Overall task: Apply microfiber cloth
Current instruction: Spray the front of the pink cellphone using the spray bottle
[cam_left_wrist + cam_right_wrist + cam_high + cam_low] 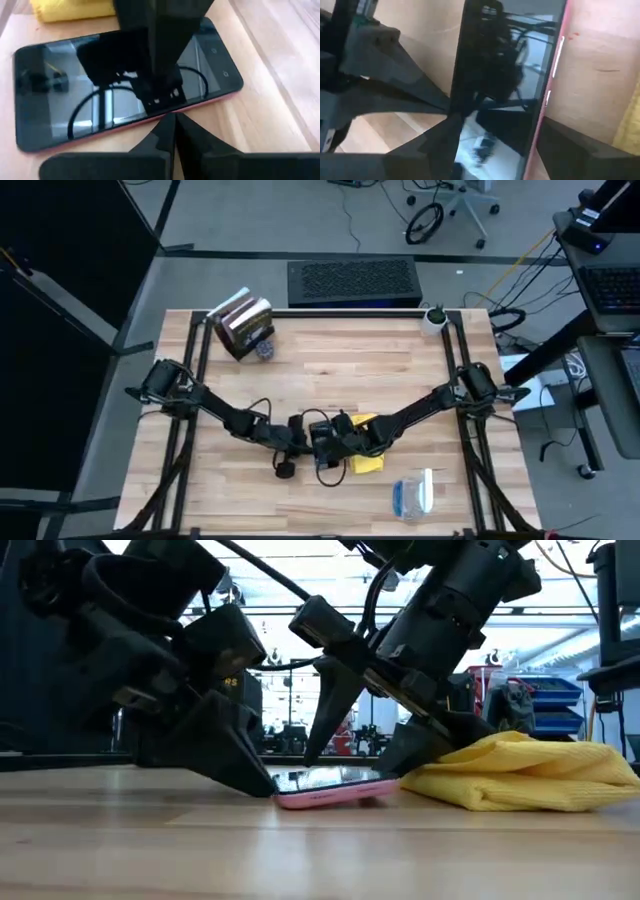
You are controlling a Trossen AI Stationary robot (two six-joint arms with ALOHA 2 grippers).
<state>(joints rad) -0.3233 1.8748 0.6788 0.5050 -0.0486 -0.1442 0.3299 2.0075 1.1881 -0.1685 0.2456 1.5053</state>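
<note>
- The smartphone (325,790), dark-screened with a pink case, is seen lying on the wooden table (330,360)
- The left gripper (170,131) is pressed to the phone's edge, fingers clenched together
- The right gripper (375,745) is spread, straddling the phone
- The microfiber cloth (525,772) is bunched just beside the phone, near the right gripper, ungrasped

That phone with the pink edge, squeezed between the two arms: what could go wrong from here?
The phone sits tilted, one end lifted off the table between the left gripper and the right gripper; it might slip and drop flat. Dark fingers press near the glass and may scratch it. The microfiber cloth lies beside the phone, unused, and could get shoved aside.
</note>
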